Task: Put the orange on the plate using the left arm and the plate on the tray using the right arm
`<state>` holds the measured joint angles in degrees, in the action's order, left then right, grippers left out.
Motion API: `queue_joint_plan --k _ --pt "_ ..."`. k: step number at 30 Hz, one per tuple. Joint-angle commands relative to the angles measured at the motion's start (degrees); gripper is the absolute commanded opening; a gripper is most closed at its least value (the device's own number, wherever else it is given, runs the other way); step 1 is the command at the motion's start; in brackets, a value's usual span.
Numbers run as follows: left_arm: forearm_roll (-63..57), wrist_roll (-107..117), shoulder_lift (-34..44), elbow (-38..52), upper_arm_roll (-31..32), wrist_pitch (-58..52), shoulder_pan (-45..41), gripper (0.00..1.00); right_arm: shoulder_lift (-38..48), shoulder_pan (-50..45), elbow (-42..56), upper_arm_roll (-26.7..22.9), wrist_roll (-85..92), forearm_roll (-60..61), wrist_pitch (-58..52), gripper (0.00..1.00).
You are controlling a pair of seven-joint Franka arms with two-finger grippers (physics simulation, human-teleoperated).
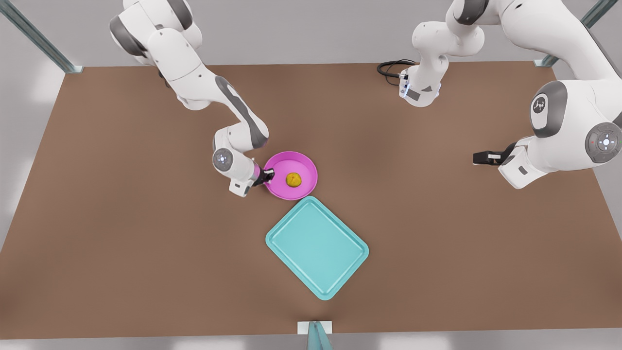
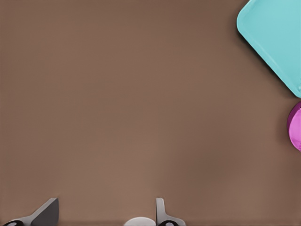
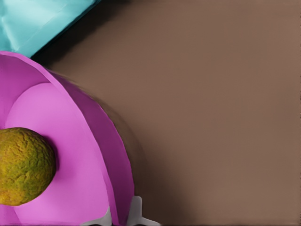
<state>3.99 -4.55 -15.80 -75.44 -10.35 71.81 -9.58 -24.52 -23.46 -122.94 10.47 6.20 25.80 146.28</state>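
Here, at the front view's left, my right jaws [image 1: 267,173] are clamped on the rim of the plate [image 1: 301,167], one finger inside the rim and one outside, at the edge farthest from the front view's right. In the right wrist view the plate's pink wall [image 3: 101,141] runs down between my fingertips [image 3: 135,212], which close on it.

The orange [image 1: 293,180] lies inside the plate, a little off its middle toward the tray, apart from the jaws and not touched by them. In the right wrist view it sits on the pink floor [image 3: 26,165].

The plate rests on the brown table [image 1: 121,218], its near edge just beside one corner of the tray [image 1: 317,247]. The tray lies flat on the table, turned at an angle.

At the front view's right, my left jaws [image 1: 481,157] hang above bare table, well apart from plate and tray. In the left wrist view the fingers [image 2: 44,213] stand spread with nothing between them, the tray's corner [image 2: 277,37] and a sliver of the plate [image 2: 295,126] far off.
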Motion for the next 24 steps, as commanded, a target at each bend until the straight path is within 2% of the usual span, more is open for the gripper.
queue_joint_plan --k 1,7,11,15,19,24 --pt "-0.03 -0.99 0.07 0.03 -0.02 -0.45 0.0 1.0 1.58 0.0 0.07 0.16 -1.02 -0.4 -3.81 0.21" --pt "-0.03 -0.99 -0.02 0.03 -0.02 -0.8 0.0 1.0 5.8 0.7 1.21 2.89 -1.54 -0.31 -4.6 0.21" --pt "0.06 -0.99 -0.02 0.03 -0.02 -0.8 0.0 1.0 4.92 3.42 8.86 2.71 -1.63 1.8 -4.6 0.21" --pt "0.06 -0.99 -0.02 0.03 -0.02 -0.8 0.0 1.0 -2.55 4.57 22.56 -0.1 -1.63 1.98 -6.1 0.21" --pt "0.06 -0.99 0.07 0.03 -0.02 -0.8 0.0 1.0 -13.36 4.39 36.72 -0.37 -2.25 3.73 -5.83 0.21" --pt "0.06 -0.99 0.16 0.03 -0.02 -1.32 0.0 1.0 -23.56 3.95 46.83 -0.37 -3.39 4.0 -4.95 0.21"
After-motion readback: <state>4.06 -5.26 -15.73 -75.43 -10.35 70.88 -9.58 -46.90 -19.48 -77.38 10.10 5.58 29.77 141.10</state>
